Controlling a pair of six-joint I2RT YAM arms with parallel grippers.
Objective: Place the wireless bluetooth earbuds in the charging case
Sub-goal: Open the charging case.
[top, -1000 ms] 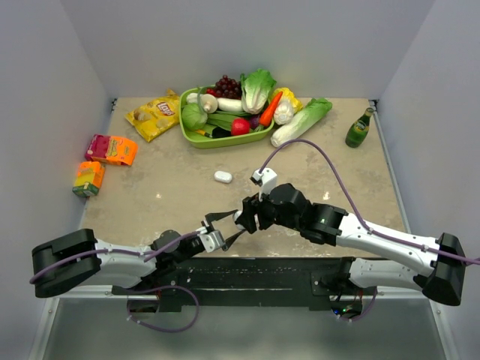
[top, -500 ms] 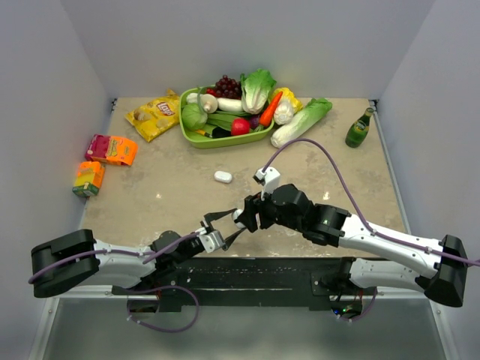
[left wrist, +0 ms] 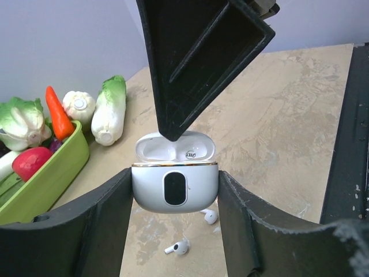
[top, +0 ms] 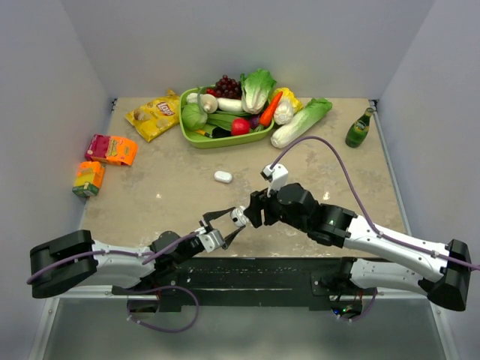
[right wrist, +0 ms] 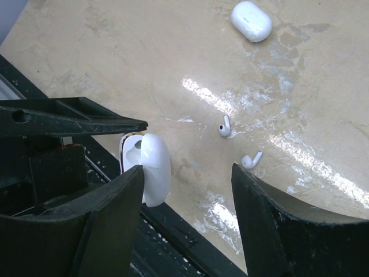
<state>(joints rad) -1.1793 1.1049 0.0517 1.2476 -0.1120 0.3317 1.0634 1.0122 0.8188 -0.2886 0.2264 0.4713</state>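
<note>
Two loose earbuds [right wrist: 224, 126], open charging case [left wrist: 174, 187]

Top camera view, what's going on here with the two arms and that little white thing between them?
The left tool grips a white charging case by its sides, lid flipped open, apparently raised off the table. The right tool is open and empty, hovering right beside the lid. Two earbuds lie loose on the table below, so neither is in the case yet. Another closed case sits farther out.
</note>
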